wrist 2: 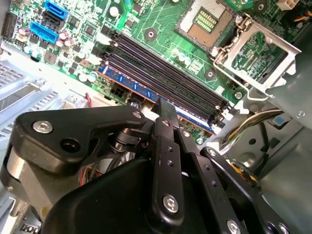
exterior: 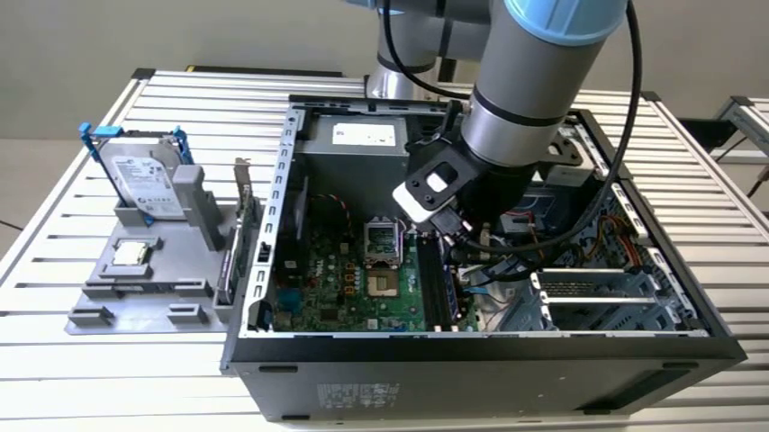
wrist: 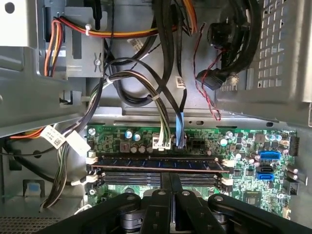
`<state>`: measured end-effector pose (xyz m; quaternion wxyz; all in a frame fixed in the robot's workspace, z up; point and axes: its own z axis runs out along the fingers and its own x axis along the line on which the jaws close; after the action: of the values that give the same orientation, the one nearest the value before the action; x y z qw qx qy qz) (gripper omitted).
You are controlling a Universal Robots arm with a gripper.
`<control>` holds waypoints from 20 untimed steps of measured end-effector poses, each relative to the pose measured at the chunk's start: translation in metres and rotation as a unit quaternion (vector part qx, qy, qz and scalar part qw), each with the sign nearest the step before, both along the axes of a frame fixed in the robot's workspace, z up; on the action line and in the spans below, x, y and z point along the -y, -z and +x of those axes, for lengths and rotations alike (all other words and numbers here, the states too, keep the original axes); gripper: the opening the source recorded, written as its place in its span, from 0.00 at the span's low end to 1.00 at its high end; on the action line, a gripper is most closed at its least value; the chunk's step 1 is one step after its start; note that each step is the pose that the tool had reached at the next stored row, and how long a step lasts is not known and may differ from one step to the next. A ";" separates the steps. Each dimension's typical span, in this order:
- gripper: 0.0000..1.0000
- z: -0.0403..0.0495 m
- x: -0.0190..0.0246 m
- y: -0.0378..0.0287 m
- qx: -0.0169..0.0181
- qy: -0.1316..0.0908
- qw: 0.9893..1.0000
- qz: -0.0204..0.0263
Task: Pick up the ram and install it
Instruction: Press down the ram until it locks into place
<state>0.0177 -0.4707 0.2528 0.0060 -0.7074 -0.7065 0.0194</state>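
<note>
Thin dark ram (wrist: 156, 164) apparently seated in slot.

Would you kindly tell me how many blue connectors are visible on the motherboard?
2. One blue connector sits near the motherboard edge in the first wrist view; the second blue connector is close beside it. More may be hidden.

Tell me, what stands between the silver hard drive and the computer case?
In the exterior view, a card with a metal bracket stands on edge there, in the grey holder.
</note>
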 end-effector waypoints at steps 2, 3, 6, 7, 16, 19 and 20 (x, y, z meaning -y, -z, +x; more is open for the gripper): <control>0.00 0.0000 -0.0001 0.0000 0.000 0.000 1.000 0.000; 0.00 0.0000 -0.0001 0.0000 0.000 0.000 1.000 0.000; 0.00 0.0000 -0.0001 0.0000 0.000 0.000 1.000 0.000; 0.00 0.0001 -0.0004 0.0001 0.000 0.000 1.000 0.000; 0.00 0.0030 -0.0041 0.0061 0.000 0.000 1.000 0.000; 0.00 0.0031 -0.0072 0.0097 0.000 0.000 1.000 0.000; 0.00 0.0032 -0.0081 0.0109 0.000 0.001 1.000 0.000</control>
<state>0.0209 -0.4626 0.2419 0.0060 -0.7082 -0.7057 0.0193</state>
